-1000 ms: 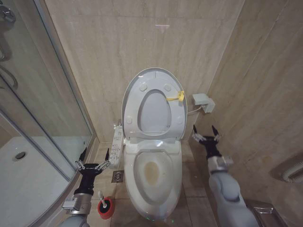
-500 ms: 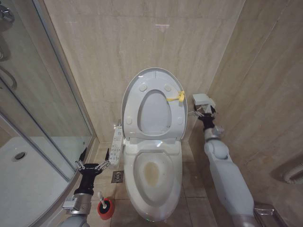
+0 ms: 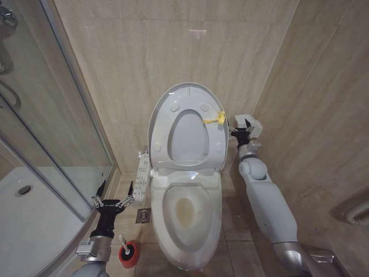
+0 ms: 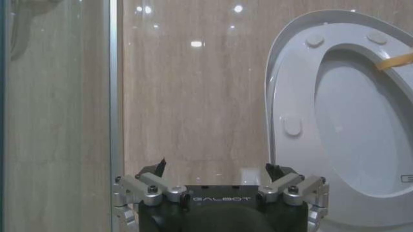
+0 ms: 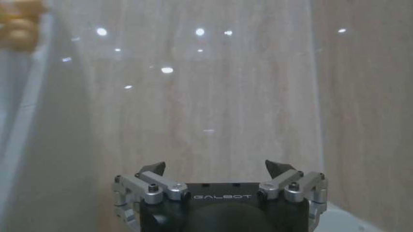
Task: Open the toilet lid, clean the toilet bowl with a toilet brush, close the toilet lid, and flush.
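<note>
With the toilet lid (image 3: 185, 128) standing upright against the rear wall, the opening step reads as complete, while the brushing appears over too, the closing under way and the flushing still to come. All positions below are given relative to the toilet bowl (image 3: 185, 214), the landmark of the figure.

Directly behind and above the bowl, the lid leans back with its underside bumpers facing the room; the seat ring is raised with it, so the basin is fully exposed. A yellow tag (image 3: 214, 119) hangs at the lid's edge on the robot's right. Inside the bowl a brownish stain is visible on the ceramic, though the brushing is already over.

Beyond the bowl on the robot's right, the right arm reaches up toward the wall, and the right claw (image 3: 240, 130) sits with its fingers spread wide at a small white wall box (image 3: 250, 123), just beside the tagged edge of the lid. It holds nothing.

On the robot's left of the bowl, low and near the floor, the left claw (image 3: 115, 194) hangs with its fingers wide apart and empty, close to the long control panel (image 3: 142, 172) fixed along the bowl's side.

Smallest of the items, the toilet brush (image 3: 125, 243) stands in its red holder cup (image 3: 129, 254) on the floor, at the bowl's front corner on the robot's left and just beside the left arm. It appears no longer in use.
</note>
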`<state>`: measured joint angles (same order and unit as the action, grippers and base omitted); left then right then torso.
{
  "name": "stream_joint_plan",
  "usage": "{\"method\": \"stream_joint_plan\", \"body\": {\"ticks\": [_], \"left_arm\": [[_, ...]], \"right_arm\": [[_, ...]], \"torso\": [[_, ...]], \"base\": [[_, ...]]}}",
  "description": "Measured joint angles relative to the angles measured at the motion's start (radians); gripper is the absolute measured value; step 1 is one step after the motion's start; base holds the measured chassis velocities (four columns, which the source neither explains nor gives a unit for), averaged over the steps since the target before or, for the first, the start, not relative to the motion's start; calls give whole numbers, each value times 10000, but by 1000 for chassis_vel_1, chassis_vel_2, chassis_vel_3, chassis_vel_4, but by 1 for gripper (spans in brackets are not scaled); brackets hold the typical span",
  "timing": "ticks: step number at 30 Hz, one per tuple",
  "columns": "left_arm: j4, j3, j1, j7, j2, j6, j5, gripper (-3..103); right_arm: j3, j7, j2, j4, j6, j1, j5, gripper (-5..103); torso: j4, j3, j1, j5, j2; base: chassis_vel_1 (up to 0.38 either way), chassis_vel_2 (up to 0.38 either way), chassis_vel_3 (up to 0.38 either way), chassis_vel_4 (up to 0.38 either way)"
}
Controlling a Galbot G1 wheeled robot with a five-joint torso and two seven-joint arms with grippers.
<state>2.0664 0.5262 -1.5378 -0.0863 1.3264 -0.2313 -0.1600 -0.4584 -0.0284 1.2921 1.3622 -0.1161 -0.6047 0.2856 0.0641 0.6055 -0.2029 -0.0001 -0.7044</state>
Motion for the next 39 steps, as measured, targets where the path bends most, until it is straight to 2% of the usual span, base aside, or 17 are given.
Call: {"method": "stream_joint_plan", "body": {"ticks": [4, 7, 12, 16, 19, 23, 29, 31, 37, 39], "left_arm": [[0, 0, 0, 1, 0, 0, 0, 100], [0, 0, 0, 0, 0, 0, 0, 100], [0, 0, 0, 0, 0, 0, 0, 100], [0, 0, 0, 0, 0, 0, 0, 100], [0, 0, -1, 0, 0, 0, 0, 100], [0, 0, 1, -1, 0, 0, 0, 100], [0, 0, 1, 0, 0, 0, 0, 100], [0, 0, 0, -1, 0, 0, 0, 100], [0, 0, 1, 0, 0, 0, 0, 100], [0, 0, 1, 0, 0, 0, 0, 100]], "right_arm": [[246, -54, -75, 281, -13, -234, 34, 100], [380, -49, -192, 708, -69, -678, 31, 100], [313, -47, -530, 1295, -93, -1385, 117, 100], [-10, -38, -881, 1985, -97, -2304, 261, 100], [-418, 11, -1142, 2885, -127, -3553, 384, 100], [-683, 109, -1163, 3635, -218, -4485, 408, 100], [-1042, 217, -975, 4474, -509, -5831, 361, 100], [-1332, 316, -592, 4968, -833, -6941, 217, 100], [-1590, 304, 44, 5291, -821, -7704, 81, 100], [-1814, 278, 376, 5451, -568, -7909, 23, 100]], "torso": [[8, -1, 0, -2, 0], [-5, 0, 0, 2, 0], [-2, -1, 0, 0, -1], [2, -1, 1, 1, -1], [4, -2, 1, 4, -1], [1, -2, 2, 1, -2], [4, -1, 1, 0, -2], [0, -2, 2, 0, -2], [-3, -1, 2, 0, -2], [-6, -1, 2, 0, -2]], "base": [[0, 0, 0, 0], [0, 0, 0, 0], [0, 0, 0, 0], [0, 0, 0, 0], [0, 0, 0, 0], [0, 0, 0, 0], [0, 0, 0, 0], [0, 0, 0, 0], [0, 0, 0, 0], [0, 0, 0, 0]]}}
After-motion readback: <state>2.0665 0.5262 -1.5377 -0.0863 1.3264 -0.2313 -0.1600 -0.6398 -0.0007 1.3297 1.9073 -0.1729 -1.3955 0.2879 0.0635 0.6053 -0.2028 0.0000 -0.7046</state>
